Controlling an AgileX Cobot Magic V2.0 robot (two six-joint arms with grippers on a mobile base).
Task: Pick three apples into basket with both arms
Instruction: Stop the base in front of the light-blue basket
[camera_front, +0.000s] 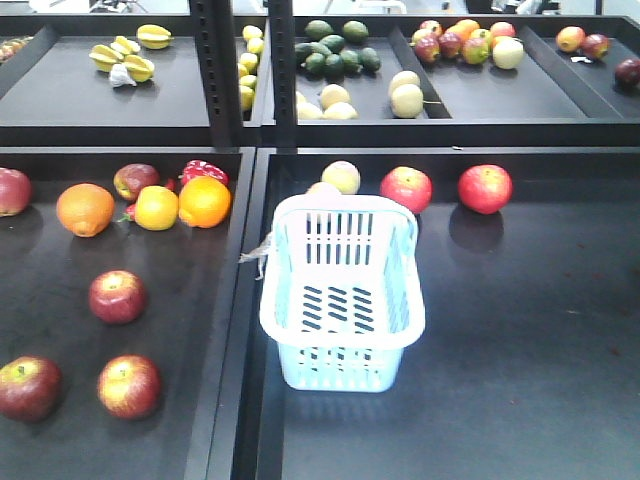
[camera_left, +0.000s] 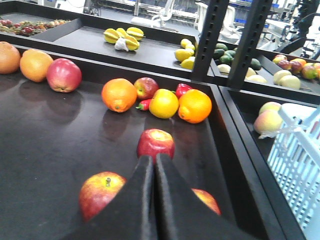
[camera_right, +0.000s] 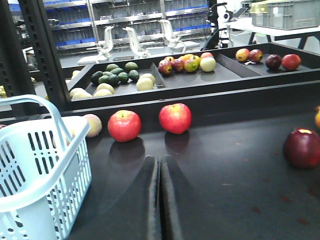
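Pale-blue basket (camera_front: 340, 368): on the right tray (camera_front: 520, 350), near its left edge. We see only the slotted bottom inside, no fruit.
Progress: zero of three apples in, by our reading. Every pick and drop is left to do.
Left gripper (camera_left: 154, 159): jaws pressed together with nothing between them, low over the left tray (camera_front: 60, 330).
Front apple (camera_left: 155, 142): well ahead of the left tips. The wrist view is too level, so we can't tell just how far it is from them.
Side apples: one on each side of the left jaws (camera_left: 100, 192) (camera_left: 206, 200).
Right gripper (camera_right: 160, 162): jaws together and empty, above the right tray with the basket to its left.
Back-wall apples: two red ones (camera_right: 124, 125) (camera_right: 175, 118) side by side, ahead of the right tips and apart from them.
Dark apple (camera_right: 302, 147): off to the right, alone.
Not targets: oranges (camera_front: 85, 209) and the yellow fruit (camera_front: 156, 208), clustered at the back of the left tray.
Next, our guess: both grippers must open before any grasp. The front apple and the back-wall apples look like the easiest reaches.
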